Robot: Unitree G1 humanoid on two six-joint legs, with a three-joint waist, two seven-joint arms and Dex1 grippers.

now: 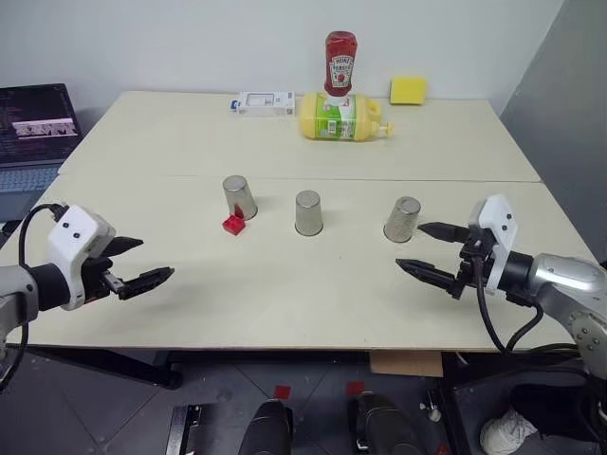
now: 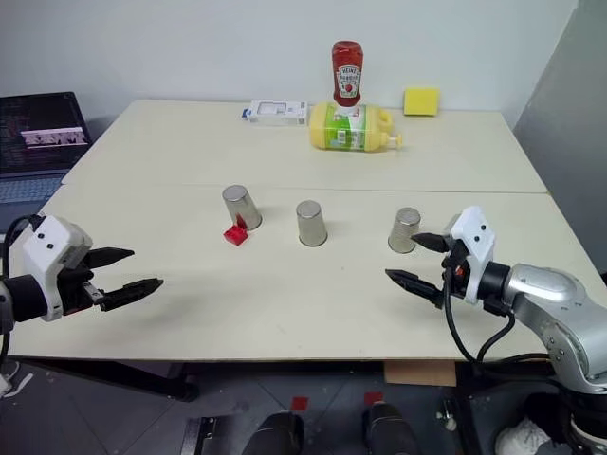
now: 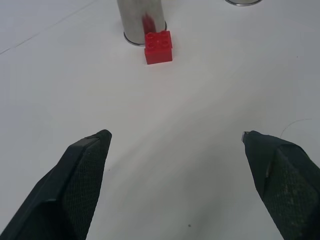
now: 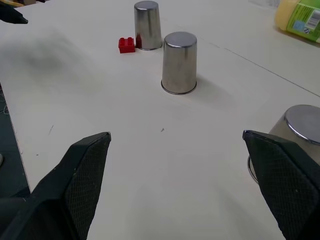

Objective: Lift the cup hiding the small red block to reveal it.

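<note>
Gaping empty: left pincer (image 1: pixel 142 263), right pincer (image 1: pixel 429 249).

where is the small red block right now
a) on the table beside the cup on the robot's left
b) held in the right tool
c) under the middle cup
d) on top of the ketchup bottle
a: the small red block sits uncovered on the table, right next to the upside-down cup on the robot's left, and no tool holds it.

lab or office: bare worktables (image 1: pixel 285 294), laptop (image 1: pixel 36 133) alongside, plain white wall (image 1: pixel 190 38).
</note>
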